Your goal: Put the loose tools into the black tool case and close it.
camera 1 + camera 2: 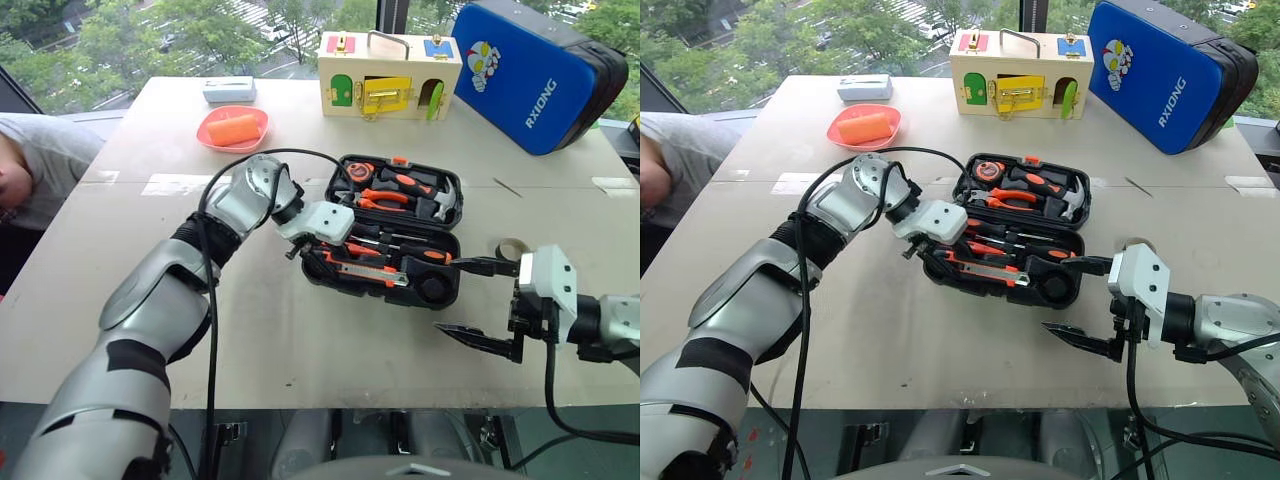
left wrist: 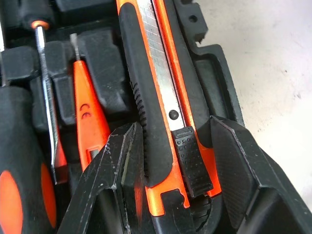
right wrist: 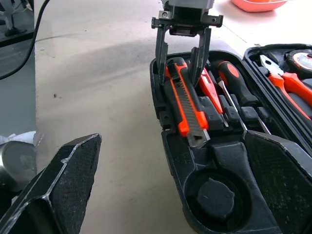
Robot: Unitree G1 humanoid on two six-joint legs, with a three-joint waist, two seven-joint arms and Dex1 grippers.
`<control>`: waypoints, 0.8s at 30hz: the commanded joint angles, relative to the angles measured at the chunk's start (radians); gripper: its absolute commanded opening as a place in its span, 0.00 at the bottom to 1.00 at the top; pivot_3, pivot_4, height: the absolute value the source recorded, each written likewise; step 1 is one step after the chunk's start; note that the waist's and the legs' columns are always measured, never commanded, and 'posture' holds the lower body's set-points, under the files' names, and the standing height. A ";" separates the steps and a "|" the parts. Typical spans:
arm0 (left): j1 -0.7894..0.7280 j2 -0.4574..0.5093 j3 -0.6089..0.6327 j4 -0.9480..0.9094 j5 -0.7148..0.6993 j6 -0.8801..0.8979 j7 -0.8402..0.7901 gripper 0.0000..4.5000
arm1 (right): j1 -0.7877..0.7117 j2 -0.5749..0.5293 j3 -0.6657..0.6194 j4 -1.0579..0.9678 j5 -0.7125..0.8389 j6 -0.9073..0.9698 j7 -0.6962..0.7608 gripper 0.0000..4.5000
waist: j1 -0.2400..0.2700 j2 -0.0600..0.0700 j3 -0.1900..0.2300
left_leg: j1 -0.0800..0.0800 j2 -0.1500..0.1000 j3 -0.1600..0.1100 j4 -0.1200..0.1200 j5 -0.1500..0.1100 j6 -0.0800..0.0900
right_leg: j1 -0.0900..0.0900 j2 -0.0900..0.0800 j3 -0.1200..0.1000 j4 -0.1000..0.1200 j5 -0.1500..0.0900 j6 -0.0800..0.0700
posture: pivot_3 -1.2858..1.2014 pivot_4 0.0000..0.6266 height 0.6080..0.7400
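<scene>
The black tool case (image 1: 452, 292) lies open at the table's middle. In its front half rest a black-and-orange screwdriver (image 3: 231, 78), the slim orange tester (image 2: 90, 117) and a round black holder. The black-and-orange utility knife (image 2: 158, 97) lies along the case's front recess. My left gripper (image 1: 305, 250) reaches down at the case's left end, its fingers (image 2: 114, 165) closed on either side of the knife's butt end. My right gripper (image 1: 448, 297) hovers wide open just right of the case, holding nothing.
The case's far half holds a hammer, pliers (image 1: 385, 200) and a tape measure. At the back stand a wooden box (image 1: 390, 75), a blue bag (image 1: 530, 70), a pink plate (image 1: 232, 128) and a small grey box (image 1: 229, 90). A person (image 1: 35, 165) is at the table's left edge.
</scene>
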 commanded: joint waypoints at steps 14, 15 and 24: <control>-0.062 0.121 0.035 -0.138 -0.257 0.240 -0.003 0.94 | -0.046 -0.008 0.003 0.015 -0.002 -0.004 -0.008 1.00 | -0.002 0.000 0.000 | 0.000 0.000 0.000 0.000 0.000 -0.001 | 0.000 0.000 0.001 0.000 0.000 0.000 | 0.52 0.24 0.96; -0.055 0.125 0.040 -0.137 -0.263 0.240 -0.003 0.89 | -0.048 -0.008 0.004 0.018 -0.004 -0.005 -0.006 1.00 | -0.002 0.000 0.000 | 0.000 0.000 0.000 0.000 0.000 0.000 | 0.000 0.000 0.001 0.000 0.000 0.000 | 0.52 0.24 0.96; -0.020 0.064 0.049 -0.068 -0.168 0.150 -0.003 0.02 | -0.051 -0.012 0.003 0.015 0.001 -0.002 -0.007 1.00 | 0.000 0.000 0.000 | 0.000 0.000 0.000 0.001 0.000 0.000 | 0.000 0.001 0.000 0.000 0.000 0.000 | 0.52 0.24 0.96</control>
